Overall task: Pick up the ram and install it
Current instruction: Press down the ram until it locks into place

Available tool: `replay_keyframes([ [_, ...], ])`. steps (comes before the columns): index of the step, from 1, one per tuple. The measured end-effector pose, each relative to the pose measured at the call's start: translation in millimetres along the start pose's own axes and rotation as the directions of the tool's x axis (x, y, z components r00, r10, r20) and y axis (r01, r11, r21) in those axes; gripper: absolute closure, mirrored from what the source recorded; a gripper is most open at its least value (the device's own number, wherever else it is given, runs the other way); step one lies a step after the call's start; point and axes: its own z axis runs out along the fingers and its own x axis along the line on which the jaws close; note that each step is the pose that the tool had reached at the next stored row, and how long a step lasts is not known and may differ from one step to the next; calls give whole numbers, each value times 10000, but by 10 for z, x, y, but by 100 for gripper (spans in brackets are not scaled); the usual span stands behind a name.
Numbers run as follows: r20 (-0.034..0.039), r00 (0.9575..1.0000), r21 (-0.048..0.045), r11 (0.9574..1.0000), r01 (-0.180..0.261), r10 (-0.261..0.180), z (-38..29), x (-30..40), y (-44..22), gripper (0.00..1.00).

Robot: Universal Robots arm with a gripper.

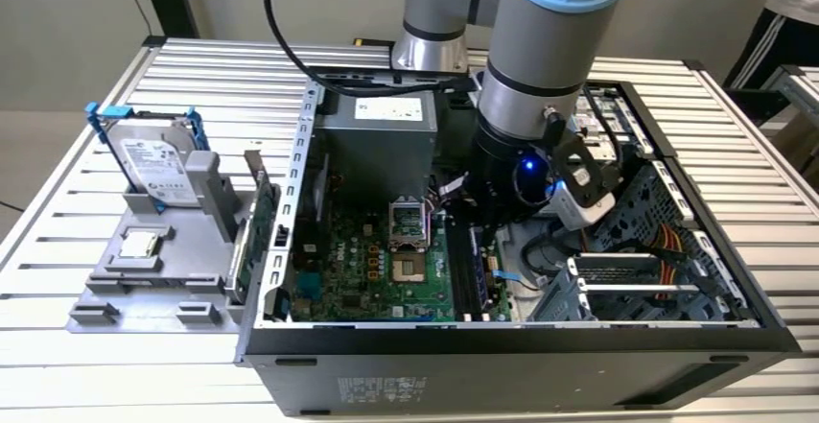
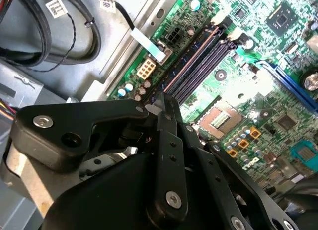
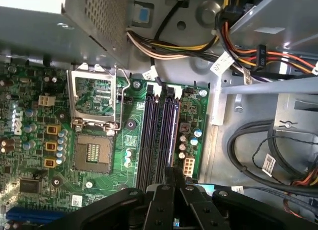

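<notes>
My black two-fingered gripper (image 2: 160,102) is down inside the open black computer case (image 1: 512,339); its fingers are drawn narrow, only a thin seam between them, and they pinch the middle of the ram, a long thin dark-blue circuit-board stick (image 3: 175,135); the ram stands on edge in the outermost of the long black memory slots (image 3: 151,140) on the green motherboard (image 3: 130,140), on the side towards the bare grey metal case floor (image 3: 223,155); how deep it sits in the slot I cannot tell; in the first wrist view the silver hinged processor socket (image 3: 94,103) lies just beyond the slots on one side; bundled black cables (image 3: 258,160) loop on the case floor on the other; the perforated grey power supply box (image 3: 94,16) stands past the slots' far end.
</notes>
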Motion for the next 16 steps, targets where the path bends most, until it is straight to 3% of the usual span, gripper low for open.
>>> replay_keyframes([
  [2,-37,10000,-3,10000,12,-12,-1,0,0,100],
  [8,-24,9986,-17,9986,527,-527,0,0,0,100],
  [16,-11,9897,-39,9897,1433,-1433,0,0,4,100],
])
